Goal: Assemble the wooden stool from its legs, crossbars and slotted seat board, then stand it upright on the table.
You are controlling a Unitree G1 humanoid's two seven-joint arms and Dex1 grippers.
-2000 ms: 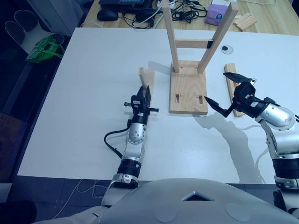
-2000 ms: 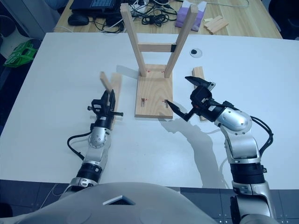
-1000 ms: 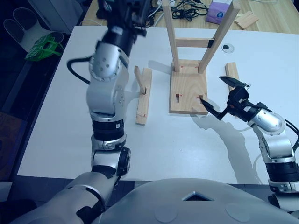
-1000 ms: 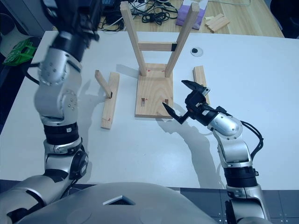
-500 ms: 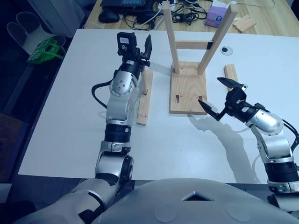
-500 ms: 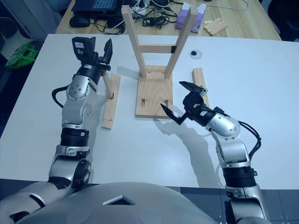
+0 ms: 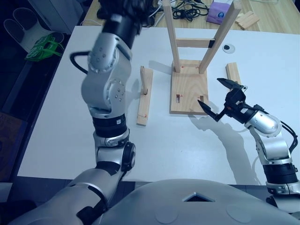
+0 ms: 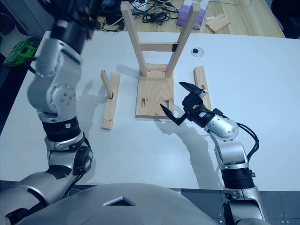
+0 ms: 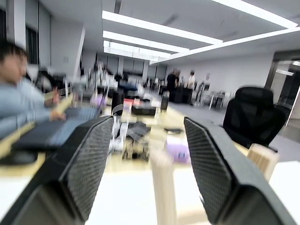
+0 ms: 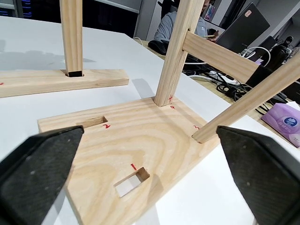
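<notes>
The slotted seat board (image 7: 189,89) lies flat on the white table, with two legs (image 7: 172,35) standing in its far slots, joined by a crossbar (image 7: 192,43). Its two near slots (image 10: 131,176) are empty. Left of the board lies a loose leg-and-crossbar piece (image 7: 144,96); a loose wooden bar (image 7: 231,71) lies to its right. My right gripper (image 7: 209,92) hovers open at the board's near right corner, holding nothing. The left arm is raised high at the back left, and its gripper (image 9: 149,122) is open and empty, facing the room.
A small black round cap (image 7: 228,48) sits on the table beyond the stool. Behind the far edge a wooden desk holds cables (image 7: 187,11), a purple box (image 7: 219,12) and wood offcuts (image 7: 246,19). Bare tabletop (image 7: 70,117) spreads at the near left.
My left arm has swung up from above the loose leg piece, its gripper leaving the top of the eye views. The right gripper has edged slightly towards the seat board.
</notes>
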